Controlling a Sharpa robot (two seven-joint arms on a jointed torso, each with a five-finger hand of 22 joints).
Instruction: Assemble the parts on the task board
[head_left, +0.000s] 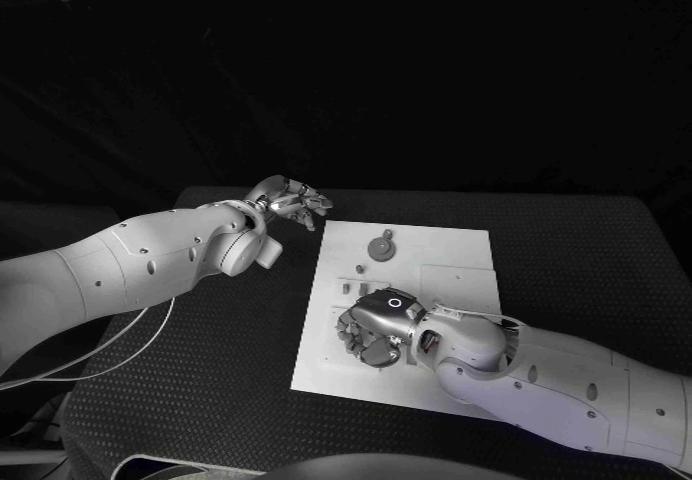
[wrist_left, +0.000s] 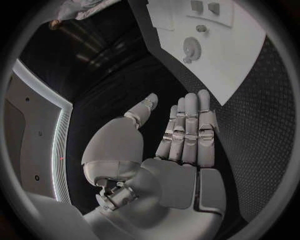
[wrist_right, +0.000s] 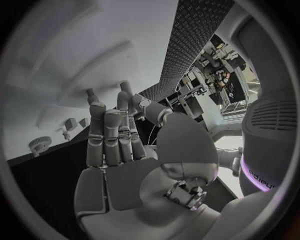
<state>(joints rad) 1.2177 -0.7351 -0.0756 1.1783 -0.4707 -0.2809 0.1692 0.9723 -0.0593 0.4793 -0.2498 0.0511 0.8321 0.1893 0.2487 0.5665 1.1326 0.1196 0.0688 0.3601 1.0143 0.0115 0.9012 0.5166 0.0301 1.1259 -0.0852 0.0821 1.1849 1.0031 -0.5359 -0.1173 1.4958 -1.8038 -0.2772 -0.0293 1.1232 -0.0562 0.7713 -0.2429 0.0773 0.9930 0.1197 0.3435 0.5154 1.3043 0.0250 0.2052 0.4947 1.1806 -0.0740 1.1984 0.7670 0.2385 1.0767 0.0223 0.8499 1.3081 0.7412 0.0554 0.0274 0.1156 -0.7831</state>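
The silver right hand (head_left: 372, 328) lies low over the near-left part of the flat white rectangular task board (head_left: 440, 260). In the right wrist view its fingers (wrist_right: 112, 135) are bent with the thumb closed against them, and it holds a small part between thumb and fingertips. From the head camera its fingers point toward the board's left edge and hide whatever lies under them.

Farther out on the board a small round grey toothed part (head_left: 382, 246) lies flat, well apart from that hand; the left wrist view shows the same gear (wrist_left: 190, 48) with small raised blocks (wrist_left: 205, 7) beyond it.

The silver left hand (head_left: 290, 203) hovers off the board's far-left corner over the black textured desk (head_left: 216, 350), fingers (wrist_left: 190, 125) extended side by side, thumb apart, empty.

Some lettering shows on the robot's body in the right wrist view.
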